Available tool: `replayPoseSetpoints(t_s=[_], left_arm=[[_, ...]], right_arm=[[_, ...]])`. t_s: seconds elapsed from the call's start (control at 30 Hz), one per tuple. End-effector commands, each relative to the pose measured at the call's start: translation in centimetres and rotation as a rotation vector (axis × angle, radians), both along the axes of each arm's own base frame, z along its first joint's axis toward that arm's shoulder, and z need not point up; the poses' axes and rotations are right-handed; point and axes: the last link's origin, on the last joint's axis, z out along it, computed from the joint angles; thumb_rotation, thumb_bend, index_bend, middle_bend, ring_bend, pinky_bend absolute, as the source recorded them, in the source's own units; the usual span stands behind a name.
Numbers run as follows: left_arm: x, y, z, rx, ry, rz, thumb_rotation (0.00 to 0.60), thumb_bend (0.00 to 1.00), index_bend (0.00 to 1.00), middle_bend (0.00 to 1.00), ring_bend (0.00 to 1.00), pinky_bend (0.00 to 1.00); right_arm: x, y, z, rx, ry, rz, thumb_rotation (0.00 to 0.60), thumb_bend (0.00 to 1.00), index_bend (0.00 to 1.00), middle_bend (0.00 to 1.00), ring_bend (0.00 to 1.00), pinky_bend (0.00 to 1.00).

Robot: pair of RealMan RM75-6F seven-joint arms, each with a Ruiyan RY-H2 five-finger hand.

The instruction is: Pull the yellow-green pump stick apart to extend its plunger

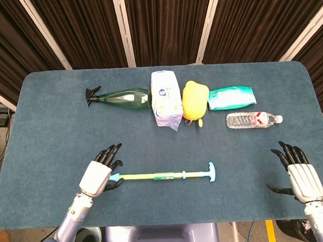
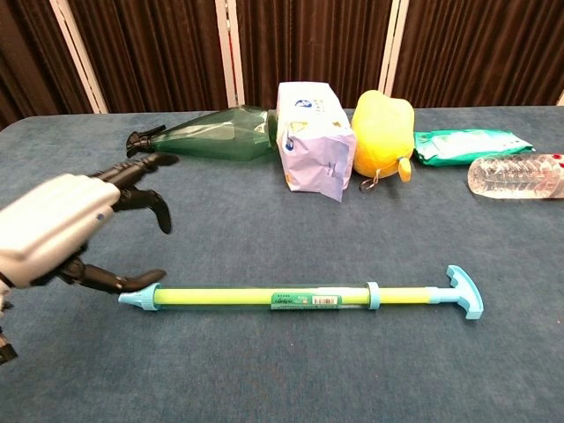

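Observation:
The yellow-green pump stick (image 1: 160,176) (image 2: 291,297) lies flat near the table's front edge, its light-blue nozzle pointing left and its T-handle (image 1: 211,171) (image 2: 464,292) at the right. My left hand (image 1: 97,175) (image 2: 66,225) hovers by the nozzle end with fingers spread, the thumb just beside the tip, holding nothing. My right hand (image 1: 299,177) is open at the front right corner, far from the handle; the chest view does not show it.
Along the back lie a green spray bottle (image 1: 119,97), a white-purple packet (image 1: 166,98), a yellow object (image 1: 195,99), a green wipes pack (image 1: 232,97) and a clear water bottle (image 1: 253,119). The blue table (image 1: 54,132) ends just in front of the stick.

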Motion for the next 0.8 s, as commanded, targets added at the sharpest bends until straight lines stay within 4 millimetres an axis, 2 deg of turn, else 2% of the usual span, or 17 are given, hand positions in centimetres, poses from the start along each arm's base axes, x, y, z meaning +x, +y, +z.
replayPoseSetpoints(t_s=[0.03, 0.23, 0.57, 0.7, 0.8], left_arm=[[0.2, 0.3, -1.5, -0.033, 0.05, -0.009, 0.6, 0.24, 0.41, 0.0, 0.07, 0.22], [0.6, 0.4, -2.8, -0.058, 0.081, -0.014, 0.6, 0.23, 0.37, 0.0, 0.05, 0.22], [0.0, 0.6, -4.2, -0.098, 0.108, 0.01, 0.6, 0.26, 0.37, 0.0, 0.04, 0.22], [-0.1, 0.5, -4.5, -0.109, 0.127, 0.018, 0.6, 0.27, 0.4, 0.0, 0.04, 0.22], [-0.1, 0.4, -4.6, -0.114, 0.138, 0.016, 0.6, 0.32, 0.47, 0.0, 0.04, 0.22]], right_arm=[[-0.2, -0.1, 0.2, -0.006, 0.005, -0.009, 0.6, 0.04, 0.16, 0.03, 0.0, 0.05], [-0.4, -0.1, -0.1, 0.007, 0.016, -0.019, 0.6, 0.04, 0.16, 0.03, 0.0, 0.05], [-0.5, -0.2, 0.0, 0.002, 0.013, -0.025, 0.6, 0.04, 0.16, 0.03, 0.0, 0.05], [-0.6, -0.3, 0.1, -0.005, 0.014, -0.03, 0.6, 0.04, 0.16, 0.03, 0.0, 0.05], [-0.7, -0.4, 0.1, -0.006, 0.016, -0.029, 0.6, 0.04, 0.16, 0.03, 0.0, 0.05]])
